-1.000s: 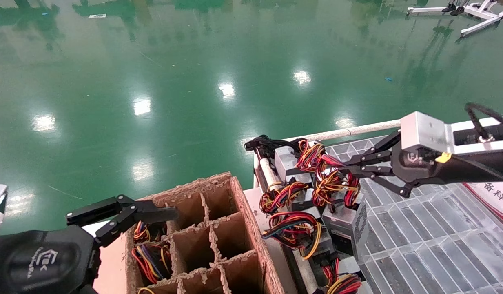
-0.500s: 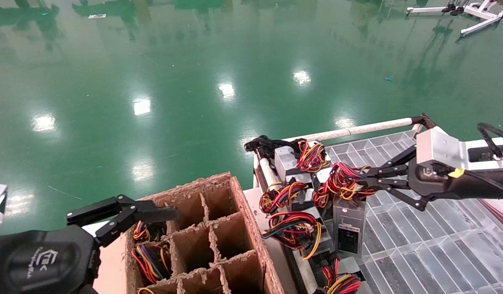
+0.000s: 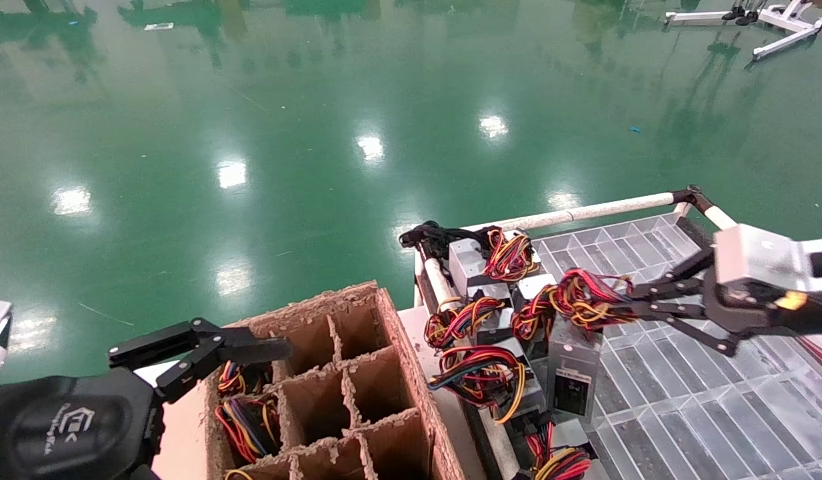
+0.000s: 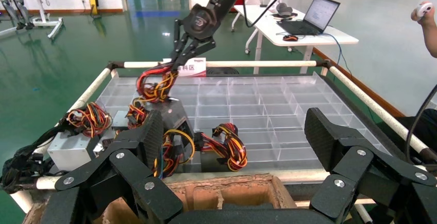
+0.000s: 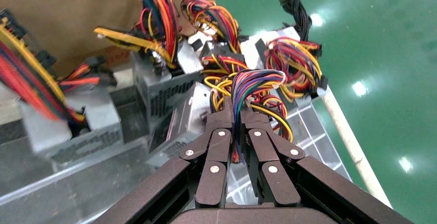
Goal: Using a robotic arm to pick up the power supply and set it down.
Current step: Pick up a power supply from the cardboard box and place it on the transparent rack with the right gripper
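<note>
Clear gridded tray (image 3: 684, 407) lies largely open on the robot's right. Power supply (image 3: 573, 373) stands at its left edge, base hidden among look-alikes. Right pincer (image 3: 614, 308) clenched on its wires. Left pincer (image 3: 267, 347), released, by cardboard box (image 3: 357, 373).

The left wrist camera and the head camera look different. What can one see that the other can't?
Only the left wrist view shows a white table with an open laptop behind the clear divided tray.

Only the head view shows the cardboard divider box from above, with wire bundles in its left cells.

Both show the right gripper shut on the wires of the power supply, the box standing below it at the tray's edge. Both also show the left gripper open by the cardboard box.
</note>
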### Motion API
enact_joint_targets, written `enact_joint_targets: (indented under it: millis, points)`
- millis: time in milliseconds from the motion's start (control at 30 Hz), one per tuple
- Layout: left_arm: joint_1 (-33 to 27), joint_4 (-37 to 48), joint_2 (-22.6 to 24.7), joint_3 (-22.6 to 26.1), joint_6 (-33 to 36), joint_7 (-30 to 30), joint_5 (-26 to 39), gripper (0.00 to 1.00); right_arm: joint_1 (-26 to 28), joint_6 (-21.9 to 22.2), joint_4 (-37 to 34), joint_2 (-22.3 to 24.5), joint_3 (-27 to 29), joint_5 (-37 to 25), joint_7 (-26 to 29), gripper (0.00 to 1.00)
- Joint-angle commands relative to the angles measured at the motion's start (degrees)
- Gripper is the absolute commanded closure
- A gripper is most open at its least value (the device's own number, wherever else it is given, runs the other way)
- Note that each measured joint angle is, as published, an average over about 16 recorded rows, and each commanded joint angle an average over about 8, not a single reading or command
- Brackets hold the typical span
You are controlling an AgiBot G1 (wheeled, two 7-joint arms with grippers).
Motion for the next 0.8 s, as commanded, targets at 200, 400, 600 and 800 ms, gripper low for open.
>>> enact_joint_targets:
  millis: [200,400,600,800]
  points:
    - [0.00,0.00,-0.01,0.02,-0.01,0.01,-0.01,0.00,-0.91,1.43,6.31,3.13,0.34,0.38,2.28,1.00]
    - [-0.01,0.00,-0.01,0.03,-0.01,0.01,-0.02,0.00,-2.56,5.81,12.71,3.08,0.80,0.39,1.69,1.00]
    - [-0.01,0.00,-0.02,0.04,-0.02,0.02,-0.03,0.00,-4.55,10.34,18.22,2.40,1.38,0.35,-1.67,1.00]
    - [-0.01,0.00,-0.02,0.06,-0.02,0.03,-0.04,0.00,-5.60,12.15,22.26,3.20,2.28,1.30,-4.04,1.00]
